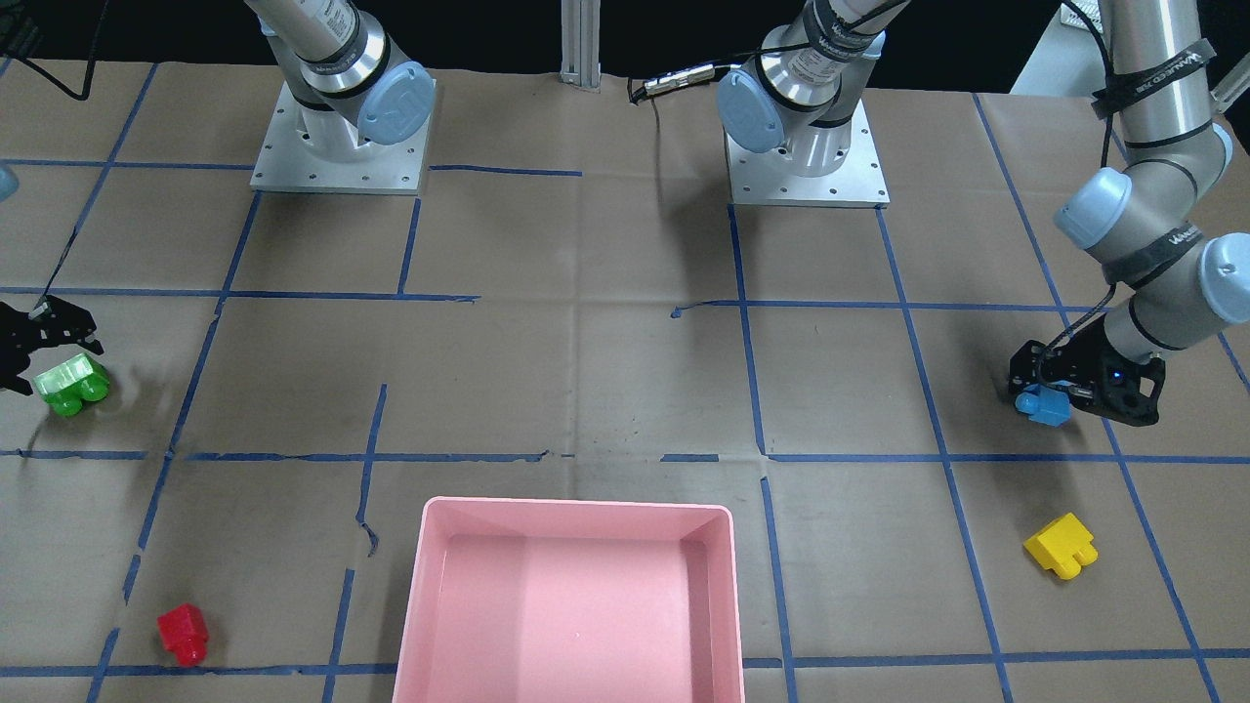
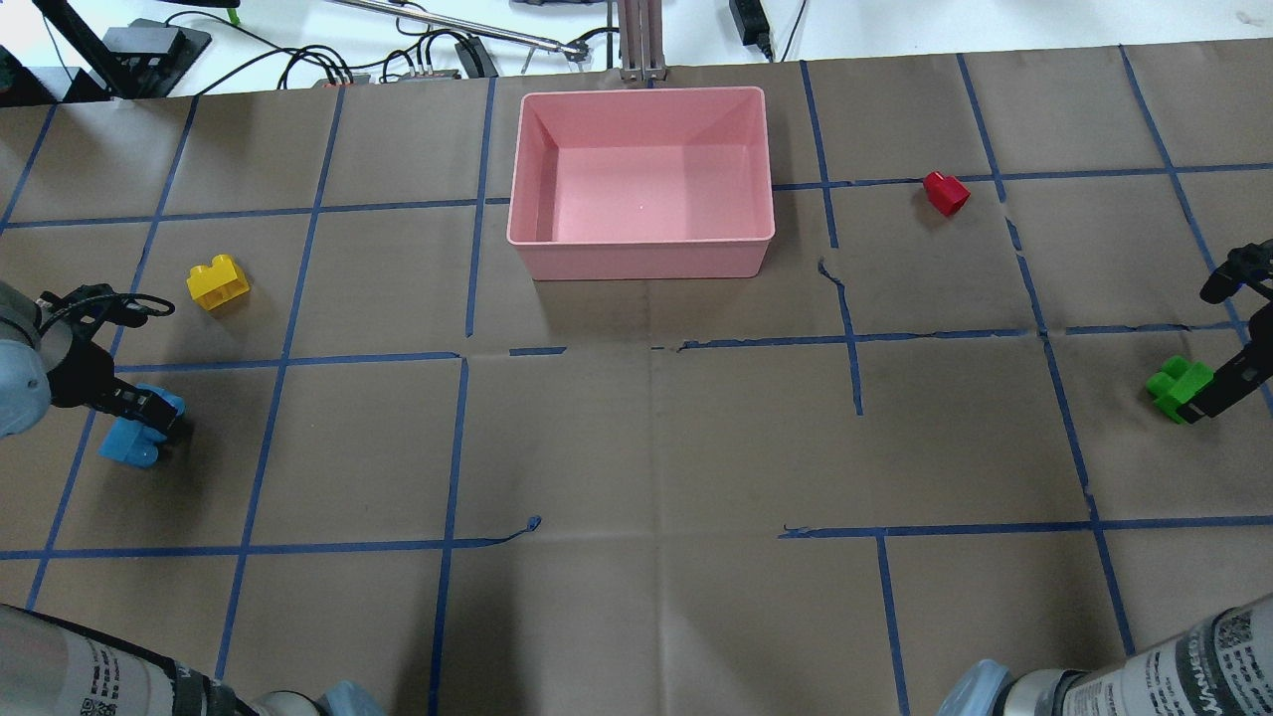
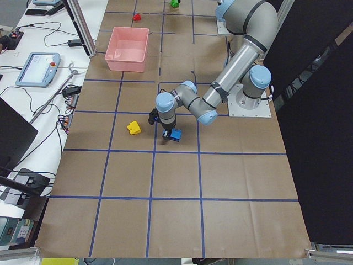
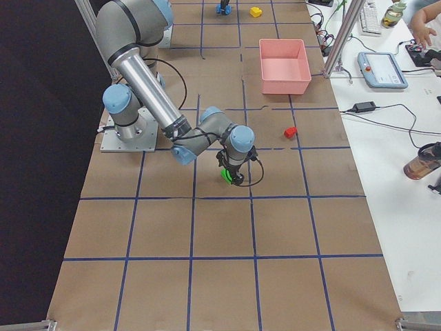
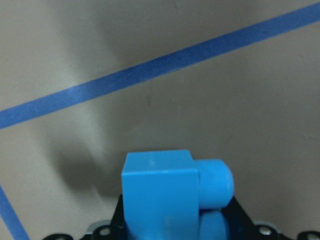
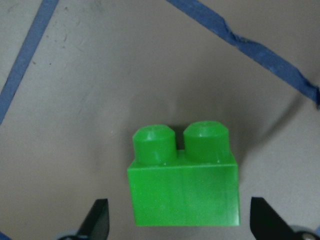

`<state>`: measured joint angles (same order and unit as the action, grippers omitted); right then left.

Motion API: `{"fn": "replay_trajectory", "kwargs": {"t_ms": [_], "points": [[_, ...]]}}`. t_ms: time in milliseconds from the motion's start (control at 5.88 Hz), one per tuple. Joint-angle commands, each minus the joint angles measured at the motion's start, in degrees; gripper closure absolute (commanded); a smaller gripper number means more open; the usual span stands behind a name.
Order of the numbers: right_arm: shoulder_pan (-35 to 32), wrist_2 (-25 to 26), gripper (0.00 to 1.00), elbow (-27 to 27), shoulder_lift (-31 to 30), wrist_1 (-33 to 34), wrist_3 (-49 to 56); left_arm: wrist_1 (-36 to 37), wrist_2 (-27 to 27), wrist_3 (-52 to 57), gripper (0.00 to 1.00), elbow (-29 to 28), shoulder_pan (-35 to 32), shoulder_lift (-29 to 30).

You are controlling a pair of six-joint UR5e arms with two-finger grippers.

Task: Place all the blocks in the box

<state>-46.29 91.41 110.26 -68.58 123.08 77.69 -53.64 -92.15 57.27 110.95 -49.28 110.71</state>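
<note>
Front-facing view: box [image 1: 576, 505] at near edge, red block [image 1: 184, 634] and yellow block [image 1: 1061, 546] on paper [image 1: 586, 391] well apart either side, left gripper [image 1: 1057, 397] clamped on light-blue block [image 1: 1043, 408], right gripper [image 1: 54, 356] at green block [image 1: 72, 385]; right wrist view: fingers [image 6: 99, 220] spread wide, clear of that block lying on paper.

The left arm [image 1: 1157, 107] reaches down at the robot's left side of the table, with the wrist bent so that the left gripper [image 1: 1050, 392] points at the surface. Its jaws are closed on the light-blue block [image 5: 160, 195]. The right arm [image 4: 148, 79] extends low over the robot's right side, wrist turned down. The right gripper [image 1: 47, 359] has its jaws spread wide, and its fingertips [image 6: 99, 217] grip nothing.
</note>
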Motion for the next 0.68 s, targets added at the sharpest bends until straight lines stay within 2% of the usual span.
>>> {"fn": "replay_trajectory", "kwargs": {"t_ms": [0,170,340,510], "points": [[-0.2,-0.09,0.0,0.57,1.33,1.27,0.09,-15.27,0.21,-4.25,0.97,-10.42,-3.34,-2.15],[-0.29,-0.09,0.0,0.49,1.08,1.28,-0.17,-19.1,0.13,-7.67,0.97,-16.5,-9.98,-2.86],[-0.38,-1.65,0.01,0.31,0.73,1.28,-0.26,-19.83,0.74,-14.23,0.97,-20.04,-16.57,-2.26],[-0.81,-3.85,0.01,0.31,0.64,1.28,-0.17,-20.36,0.4,-27.69,0.97,-25.47,-24.73,-0.34]]}}
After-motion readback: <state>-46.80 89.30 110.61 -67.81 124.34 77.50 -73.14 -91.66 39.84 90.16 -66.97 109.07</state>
